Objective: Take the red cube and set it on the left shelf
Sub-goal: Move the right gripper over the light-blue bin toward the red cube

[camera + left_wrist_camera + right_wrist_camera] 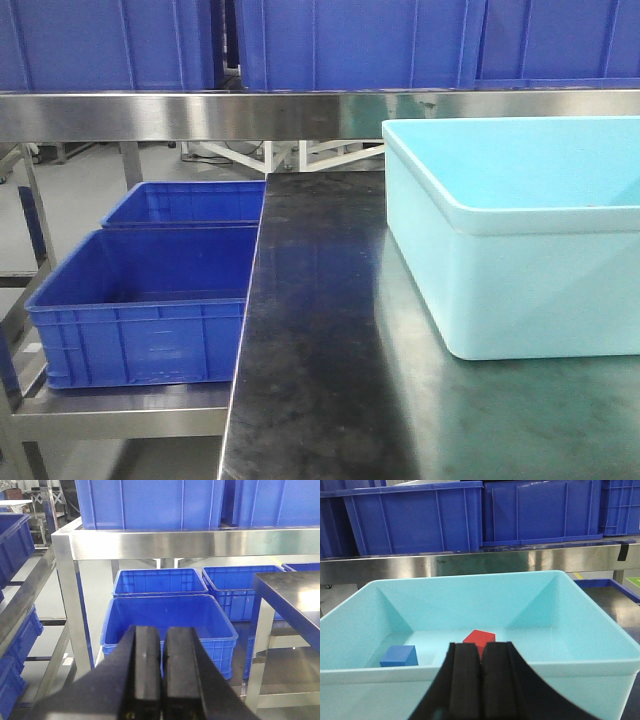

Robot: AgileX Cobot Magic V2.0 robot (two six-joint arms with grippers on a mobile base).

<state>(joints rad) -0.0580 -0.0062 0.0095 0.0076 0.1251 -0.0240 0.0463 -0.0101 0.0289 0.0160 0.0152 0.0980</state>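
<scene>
Black pads of the right gripper (481, 680) are recorded closed together with nothing between them, held low in front of the near wall of the pale turquoise tub (600, 664). This stance is judged to be a line-up on the tub's contents, since the jaws would have to be parted before any grasp. The left gripper (162, 680) is likewise noted closed and empty, and is pointed at the blue crates (170, 625) under the steel rail (165, 542), presumably kept clear of the work. One tub is counted, set on the right of the black table top (320, 350). Within it two blocks are counted on the floor. One is the red cube (480, 639), lying near the middle, directly beyond the right gripper and untouched. The other is a blue cube (398, 656), resting apart to its left. The pick is therefore judged not yet begun. Left of the table, two open blue crates are counted in the front view on a lower steel shelf (120, 408), taken to be the destination. Farthest back, more blue crates are stacked above the rail, and their number cannot be fixed.
</scene>
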